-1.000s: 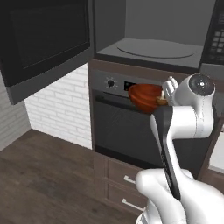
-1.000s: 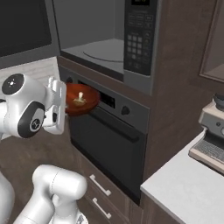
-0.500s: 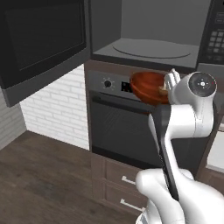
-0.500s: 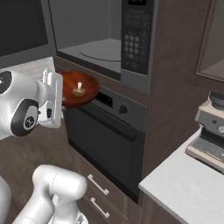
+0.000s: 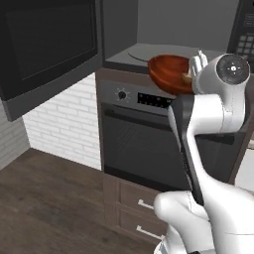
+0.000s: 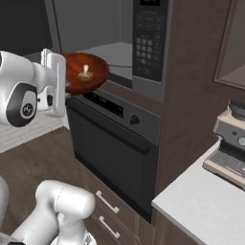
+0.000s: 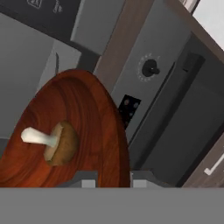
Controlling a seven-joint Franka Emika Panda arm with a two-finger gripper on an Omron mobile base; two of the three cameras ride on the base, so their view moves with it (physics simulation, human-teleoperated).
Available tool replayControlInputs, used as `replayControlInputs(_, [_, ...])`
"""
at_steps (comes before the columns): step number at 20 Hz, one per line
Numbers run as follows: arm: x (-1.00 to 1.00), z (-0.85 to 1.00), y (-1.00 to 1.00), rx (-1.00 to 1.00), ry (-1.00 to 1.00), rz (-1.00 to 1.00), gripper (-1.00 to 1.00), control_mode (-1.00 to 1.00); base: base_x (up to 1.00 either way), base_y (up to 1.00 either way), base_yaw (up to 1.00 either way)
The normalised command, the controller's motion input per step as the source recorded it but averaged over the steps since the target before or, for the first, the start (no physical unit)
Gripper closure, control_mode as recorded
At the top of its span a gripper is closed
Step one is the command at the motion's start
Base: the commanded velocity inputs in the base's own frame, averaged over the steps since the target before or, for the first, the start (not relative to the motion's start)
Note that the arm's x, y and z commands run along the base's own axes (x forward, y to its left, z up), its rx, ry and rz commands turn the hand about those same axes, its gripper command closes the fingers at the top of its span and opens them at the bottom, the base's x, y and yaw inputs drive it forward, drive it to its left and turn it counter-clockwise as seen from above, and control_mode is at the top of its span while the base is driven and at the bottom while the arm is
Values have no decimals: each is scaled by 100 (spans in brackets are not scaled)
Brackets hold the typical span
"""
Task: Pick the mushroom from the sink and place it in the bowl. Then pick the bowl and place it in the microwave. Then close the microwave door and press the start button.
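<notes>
We see the bowl (image 7: 65, 131), a wide shallow round of glossy reddish-brown wood with fine ringed grain, and the mushroom (image 7: 54, 142) lying upside down inside it, a tan rounded cap with a pale stem. In the right base view the bowl (image 6: 83, 72) is held up just in front of the microwave (image 6: 119, 52), at the level of its open mouth, with the mushroom (image 6: 85, 72) in its middle. The microwave is a dark box with a pale grey cavity, a round turntable (image 5: 149, 52) and a keypad (image 6: 143, 48) on its right. Its door (image 5: 49, 44), a large dark panel, stands swung open to the left of the microwave. Directly below the microwave sits a dark oven (image 6: 115, 139) with a round knob (image 5: 120, 94); below that are brown wood drawers (image 5: 139, 206). Left of the microwave runs a white brick wall (image 5: 64, 124), over a dark plank floor (image 5: 44, 198).

The white arm rises bent, and the gripper (image 7: 113, 177) pinches the bowl's near rim between its fingers.
</notes>
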Motion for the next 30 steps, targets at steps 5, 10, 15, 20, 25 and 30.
replayControlInputs(5, [36,63,9,-7,-3,-5,100,-100,0,0,0])
replayControlInputs(10, [81,23,-7,-10,3,-12,100,-100,0,0,0])
replayControlInputs(15, [94,16,-16,-9,5,-12,100,-100,0,0,0])
replayControlInputs(20, [91,6,-33,0,7,-2,100,-100,0,0,0])
replayControlInputs(25, [60,2,-31,7,0,0,100,-100,0,0,0])
replayControlInputs(30, [56,-1,-4,7,2,0,100,-100,0,0,0])
